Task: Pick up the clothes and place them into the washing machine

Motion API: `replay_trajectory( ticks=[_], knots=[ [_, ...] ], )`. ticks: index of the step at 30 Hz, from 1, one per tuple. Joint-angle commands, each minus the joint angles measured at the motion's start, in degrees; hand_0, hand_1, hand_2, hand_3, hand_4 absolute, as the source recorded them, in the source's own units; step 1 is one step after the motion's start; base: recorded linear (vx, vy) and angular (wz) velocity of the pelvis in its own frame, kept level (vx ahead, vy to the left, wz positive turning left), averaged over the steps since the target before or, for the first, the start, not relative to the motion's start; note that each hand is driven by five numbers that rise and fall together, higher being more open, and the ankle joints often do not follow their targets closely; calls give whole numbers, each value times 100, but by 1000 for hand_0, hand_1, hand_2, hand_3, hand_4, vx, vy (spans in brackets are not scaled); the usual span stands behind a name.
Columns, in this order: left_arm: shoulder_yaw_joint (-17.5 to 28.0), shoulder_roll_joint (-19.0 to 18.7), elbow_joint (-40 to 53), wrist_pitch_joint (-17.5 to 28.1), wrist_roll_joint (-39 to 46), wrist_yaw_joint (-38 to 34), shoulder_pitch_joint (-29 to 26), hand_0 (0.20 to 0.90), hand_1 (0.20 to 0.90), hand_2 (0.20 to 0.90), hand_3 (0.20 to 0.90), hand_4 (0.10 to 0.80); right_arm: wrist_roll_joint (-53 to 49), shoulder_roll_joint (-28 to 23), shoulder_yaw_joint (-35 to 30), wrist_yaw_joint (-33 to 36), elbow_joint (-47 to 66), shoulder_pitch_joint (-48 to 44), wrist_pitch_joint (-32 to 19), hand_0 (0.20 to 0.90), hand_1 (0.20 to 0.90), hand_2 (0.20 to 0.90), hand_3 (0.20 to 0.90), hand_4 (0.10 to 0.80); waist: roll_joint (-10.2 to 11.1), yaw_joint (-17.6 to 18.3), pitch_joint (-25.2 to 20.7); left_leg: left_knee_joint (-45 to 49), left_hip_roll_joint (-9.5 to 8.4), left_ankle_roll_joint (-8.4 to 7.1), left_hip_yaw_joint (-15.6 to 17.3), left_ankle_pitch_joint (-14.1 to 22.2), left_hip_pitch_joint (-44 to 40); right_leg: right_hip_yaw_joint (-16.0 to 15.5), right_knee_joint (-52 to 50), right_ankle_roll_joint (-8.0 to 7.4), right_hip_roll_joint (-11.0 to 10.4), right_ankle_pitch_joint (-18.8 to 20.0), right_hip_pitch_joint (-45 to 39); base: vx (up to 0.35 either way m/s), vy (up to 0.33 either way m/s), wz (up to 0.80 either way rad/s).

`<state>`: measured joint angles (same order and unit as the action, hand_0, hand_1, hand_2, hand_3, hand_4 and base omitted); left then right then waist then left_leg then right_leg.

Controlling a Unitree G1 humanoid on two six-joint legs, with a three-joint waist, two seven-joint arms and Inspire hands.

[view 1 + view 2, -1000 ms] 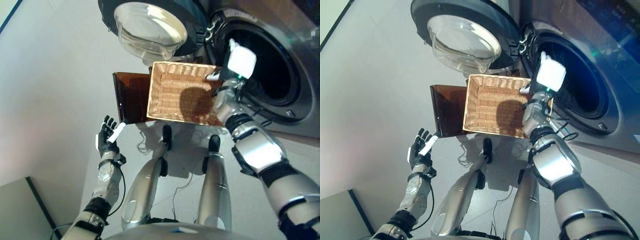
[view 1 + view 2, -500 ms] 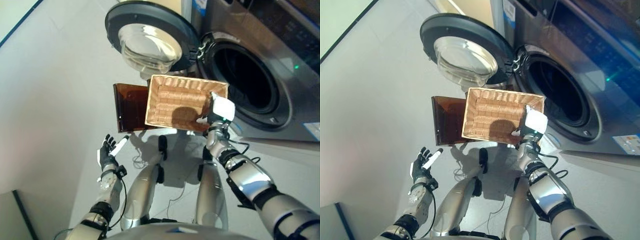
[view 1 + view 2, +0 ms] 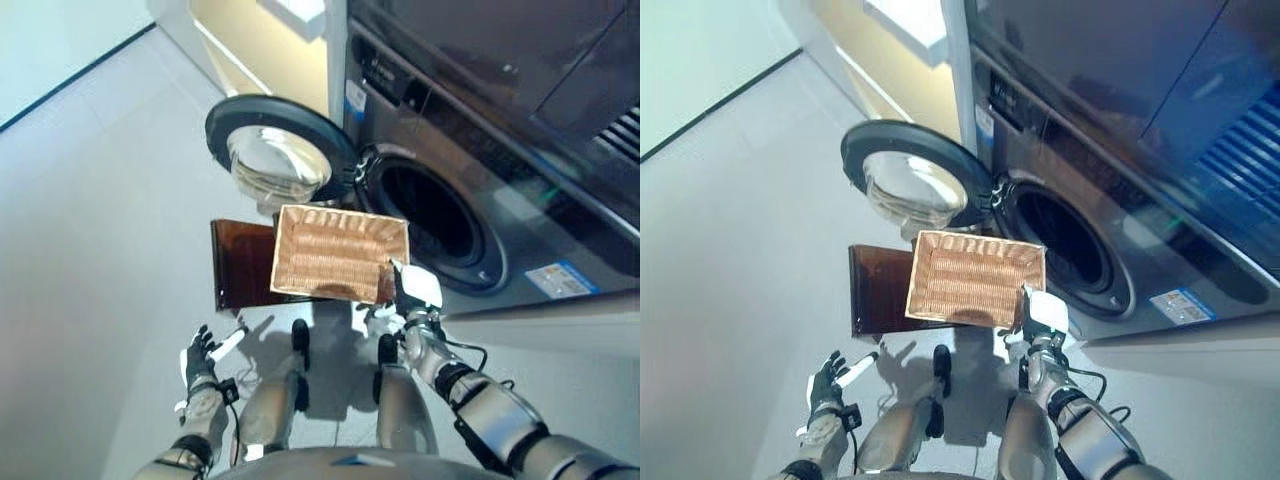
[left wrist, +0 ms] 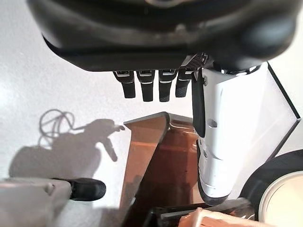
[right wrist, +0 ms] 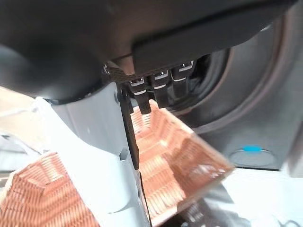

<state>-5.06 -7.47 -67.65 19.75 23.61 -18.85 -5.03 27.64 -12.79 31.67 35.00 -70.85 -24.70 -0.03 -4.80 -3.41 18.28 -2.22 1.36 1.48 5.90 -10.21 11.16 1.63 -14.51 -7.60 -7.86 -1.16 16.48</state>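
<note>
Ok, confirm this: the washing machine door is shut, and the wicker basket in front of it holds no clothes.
Not quite. The washing machine door is swung open, as the left eye view shows, leaving the drum opening exposed. The rest holds: the wicker basket in front holds no clothes.

A woven wicker basket (image 3: 338, 253) sits tilted on a dark brown stand (image 3: 240, 262) on the pale grey floor (image 3: 90, 230). A cream-yellow wall panel (image 3: 270, 55) rises beyond, at the floor's far edge.

Laundry area: front-loading washing machine (image 3: 480, 200), wicker basket (image 3: 335, 255), grey floor (image 3: 90, 220).
</note>
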Motion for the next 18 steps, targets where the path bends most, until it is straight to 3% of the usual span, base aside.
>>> replay_trajectory(
  ticks=[1,7,10,18],
  knots=[
    [143,-318,-209,81,-264,-82,-113,900,900,900,900,800,239,-48,54,-100,202,-147,-291,900,900,900,900,800,115,118,-181,528,64,-491,181,630,-11,29,662,16,-182,110,-530,76,-79,1],
    [370,-367,-444,-78,-560,-54,114,900,900,900,900,800,181,-36,-123,-388,260,478,-382,900,900,900,900,800,215,210,-533,246,118,-502,198,595,-440,-8,891,-9,-164,167,-898,60,-80,-4],
    [350,-334,-662,-330,-901,-9,241,900,900,900,900,800,-436,111,-746,-590,-196,994,-371,900,900,900,900,800,276,229,-900,-75,192,-532,149,514,-843,-165,1105,-9,-91,153,-1335,83,-98,6],
    [269,-131,-1152,-781,-1333,20,305,900,900,900,900,800,-1140,228,-1457,-709,-816,1381,-243,900,900,900,900,800,352,241,-1322,-278,267,-555,65,477,-1153,-340,1308,17,-5,123,-1722,37,-49,18]
  ],
)
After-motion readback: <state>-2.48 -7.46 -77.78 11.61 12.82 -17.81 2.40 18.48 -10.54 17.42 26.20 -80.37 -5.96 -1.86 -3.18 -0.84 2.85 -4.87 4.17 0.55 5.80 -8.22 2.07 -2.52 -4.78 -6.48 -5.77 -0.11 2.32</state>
